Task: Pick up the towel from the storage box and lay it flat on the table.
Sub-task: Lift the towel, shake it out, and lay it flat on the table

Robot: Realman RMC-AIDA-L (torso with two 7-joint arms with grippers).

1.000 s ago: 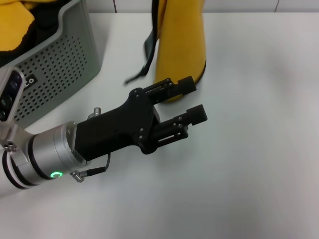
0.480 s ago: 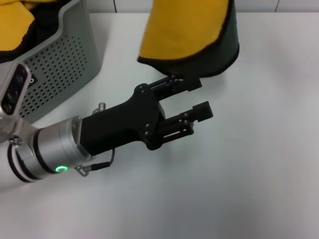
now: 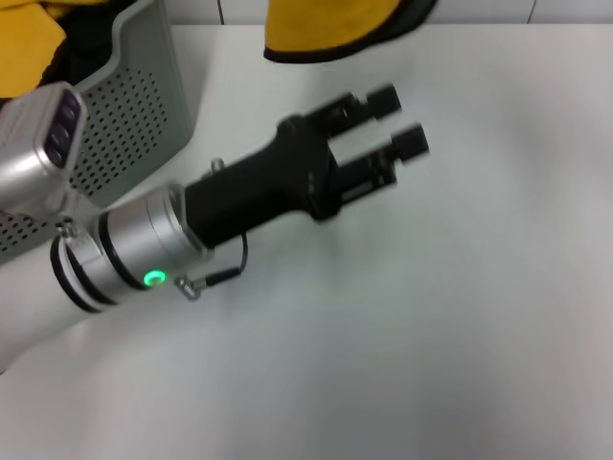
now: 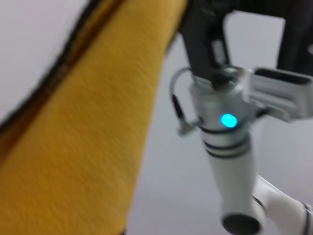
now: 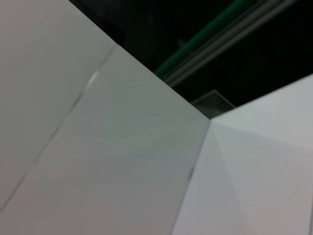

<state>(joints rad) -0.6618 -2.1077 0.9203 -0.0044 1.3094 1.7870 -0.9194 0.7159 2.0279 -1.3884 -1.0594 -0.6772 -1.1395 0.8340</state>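
Observation:
The towel (image 3: 335, 29) hangs in the air above the far side of the table (image 3: 450, 326). Only its lower yellow fold with the black edging shows at the top of the head view. It fills the left wrist view (image 4: 83, 147) as a yellow band. My left gripper (image 3: 400, 120) is open and empty, just below and to the right of the towel's hanging edge. My right gripper (image 4: 244, 14) is out of the head view. It shows in the left wrist view at the towel's upper end, fingertips cut off, and the towel hangs from there. The storage box (image 3: 134, 115) stands at the far left.
A bunched yellow cloth (image 3: 24, 48) lies in the storage box beside my left forearm. The right arm's wrist (image 4: 222, 122) with its lit ring is close to the towel. The right wrist view shows only wall and ceiling.
The towel has risen and now shows only at the top edge of the head view. My left arm has moved farther out over the table, still open.

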